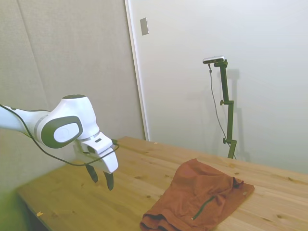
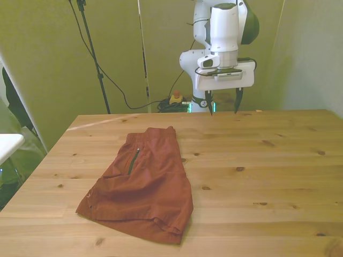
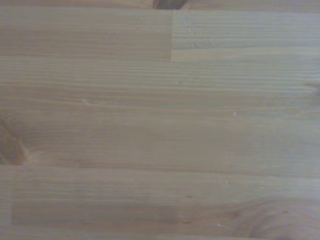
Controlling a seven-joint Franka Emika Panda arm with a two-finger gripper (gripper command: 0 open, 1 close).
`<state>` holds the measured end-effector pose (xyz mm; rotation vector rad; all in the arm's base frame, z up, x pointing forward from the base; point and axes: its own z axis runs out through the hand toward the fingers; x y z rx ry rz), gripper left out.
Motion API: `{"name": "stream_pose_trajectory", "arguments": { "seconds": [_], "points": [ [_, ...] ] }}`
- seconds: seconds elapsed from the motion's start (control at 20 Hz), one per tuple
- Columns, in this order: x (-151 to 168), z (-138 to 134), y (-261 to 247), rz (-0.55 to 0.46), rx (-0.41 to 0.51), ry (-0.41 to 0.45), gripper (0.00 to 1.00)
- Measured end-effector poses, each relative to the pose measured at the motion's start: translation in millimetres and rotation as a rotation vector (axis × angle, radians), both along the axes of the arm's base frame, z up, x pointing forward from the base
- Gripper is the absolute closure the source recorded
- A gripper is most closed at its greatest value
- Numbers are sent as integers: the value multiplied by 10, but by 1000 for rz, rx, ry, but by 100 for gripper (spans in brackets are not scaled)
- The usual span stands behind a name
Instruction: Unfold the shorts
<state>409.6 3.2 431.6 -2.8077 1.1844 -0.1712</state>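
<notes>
The shorts [image 2: 142,179] lie folded on the worktop [image 2: 257,176], toward the front view's left and nearer the camera than the arm, one layer doubled over another so that a stacked hem shows along the near edge. The cloth looks thin, light and limp, with soft wrinkles across it; it should lift with little effort, drape and sag from any single point, and perhaps drag the lower layer along if both are pinched together. A dark zip or seam line [image 2: 134,159] runs down the upper part near the waistband. The best hold seems to be the top layer alone, at a free corner or along the folded-over edge near the hem at the front view's right, so that it can be peeled back across the wood without the under layer following. The tool [image 2: 223,101] hangs above the far part of the worktop, well apart from the shorts, its two dark fingers [image 1: 109,180] spread apart and pointing down, gripping nothing and touching nothing; the wrist view shows only bare planks
</notes>
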Motion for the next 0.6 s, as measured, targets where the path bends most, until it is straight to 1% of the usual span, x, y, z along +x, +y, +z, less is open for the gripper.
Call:
{"name": "stream_pose_trajectory", "arguments": {
  "seconds": [0.15,0.3,0.45,0.6],
  "points": [
    [17,17,-24,-1,-20,-6,0],
    [117,145,-154,-38,-27,-42,0],
    [322,310,-445,-95,-21,-88,0],
    [577,497,-914,-177,-21,-138,0]
  ]
}}
